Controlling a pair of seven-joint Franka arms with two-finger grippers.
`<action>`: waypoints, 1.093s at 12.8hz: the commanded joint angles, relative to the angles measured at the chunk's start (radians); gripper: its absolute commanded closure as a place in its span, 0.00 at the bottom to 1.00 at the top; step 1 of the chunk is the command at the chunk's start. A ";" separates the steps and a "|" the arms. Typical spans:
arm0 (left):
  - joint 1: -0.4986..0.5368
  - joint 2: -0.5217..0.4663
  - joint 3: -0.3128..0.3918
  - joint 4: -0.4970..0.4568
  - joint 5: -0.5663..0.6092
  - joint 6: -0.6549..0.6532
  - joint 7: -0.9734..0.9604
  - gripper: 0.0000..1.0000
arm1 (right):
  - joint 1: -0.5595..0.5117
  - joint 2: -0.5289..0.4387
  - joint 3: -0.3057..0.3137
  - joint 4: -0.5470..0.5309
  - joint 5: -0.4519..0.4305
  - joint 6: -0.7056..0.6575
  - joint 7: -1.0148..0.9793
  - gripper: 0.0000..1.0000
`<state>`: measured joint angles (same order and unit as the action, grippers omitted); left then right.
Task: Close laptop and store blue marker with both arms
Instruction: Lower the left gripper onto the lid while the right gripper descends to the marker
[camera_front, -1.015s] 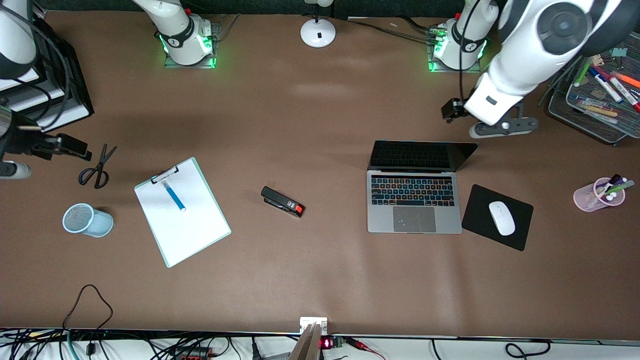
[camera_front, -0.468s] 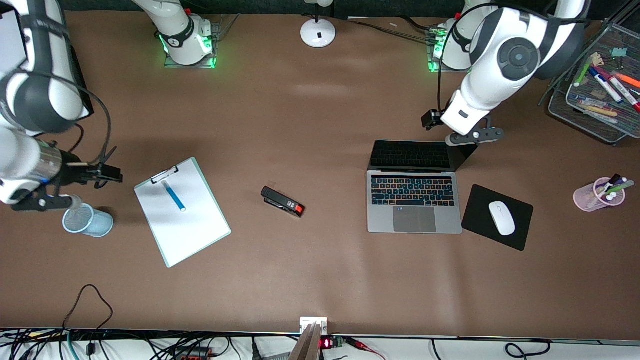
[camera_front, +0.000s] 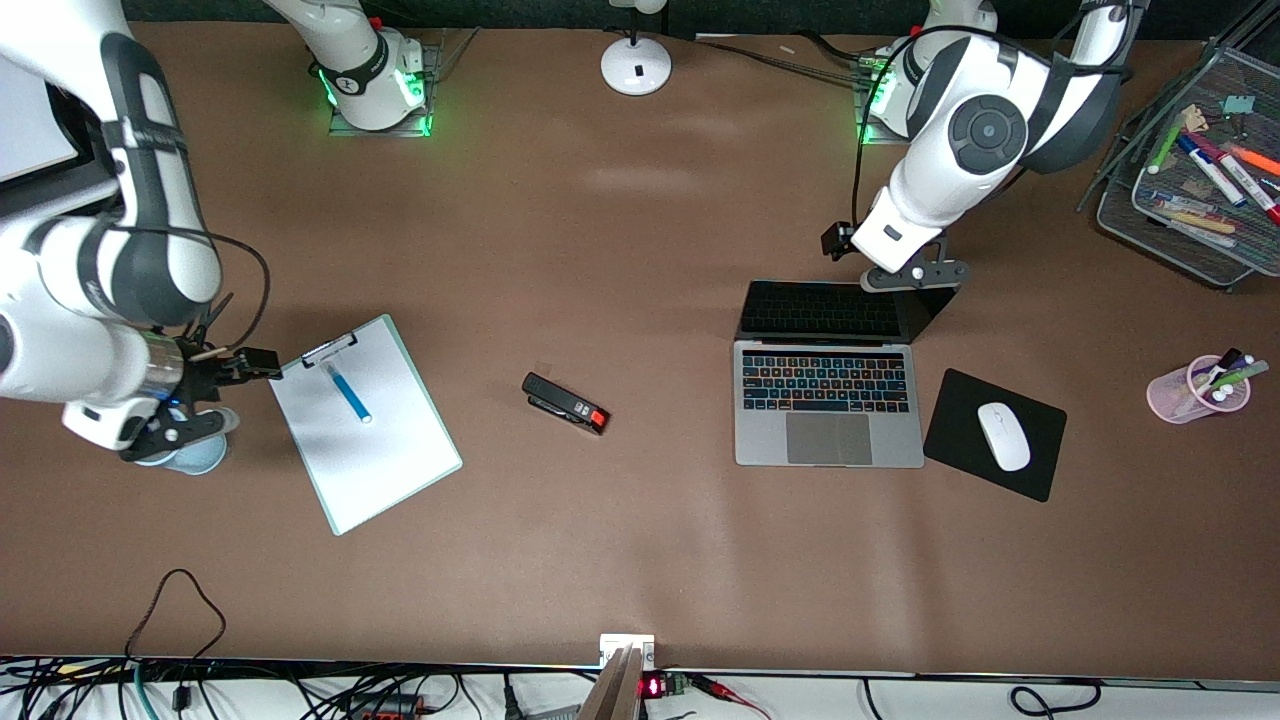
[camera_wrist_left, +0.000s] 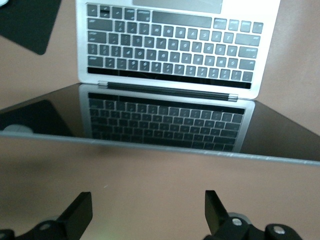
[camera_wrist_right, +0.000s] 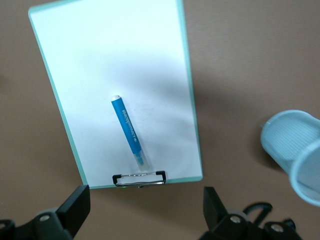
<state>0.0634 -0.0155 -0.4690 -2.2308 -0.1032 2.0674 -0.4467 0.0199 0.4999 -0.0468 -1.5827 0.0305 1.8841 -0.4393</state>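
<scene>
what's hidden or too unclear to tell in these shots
- Blue mesh cup: in the front view the right arm covers nearly all of it; the right wrist view's edge cuts it off, so its contents stay unseen.
- Laptop lid: only the dark screen side shows in any view.
- Right claw and left claw: the front view hides their fingertips under the wrists.
- Marker lettering: too small to read.

The right arm covers most of the blue cup; the right wrist view cuts the cup off at its edge. The left arm hides the laptop screen's top corner. The left wrist view crops the mousepad and blurs the key legends.
</scene>
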 joint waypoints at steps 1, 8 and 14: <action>0.006 0.054 -0.030 0.017 -0.007 0.060 0.009 0.01 | 0.040 0.028 0.001 0.006 -0.001 0.025 -0.036 0.00; 0.016 0.199 -0.025 0.189 0.049 0.129 0.003 0.00 | 0.064 0.124 0.001 0.004 0.008 0.160 -0.140 0.00; 0.010 0.322 -0.020 0.243 0.134 0.246 -0.003 0.00 | 0.080 0.175 0.001 0.007 0.039 0.204 -0.145 0.00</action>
<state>0.0749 0.2508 -0.4897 -2.0278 -0.0077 2.2820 -0.4469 0.0853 0.6710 -0.0447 -1.5830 0.0479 2.0804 -0.5675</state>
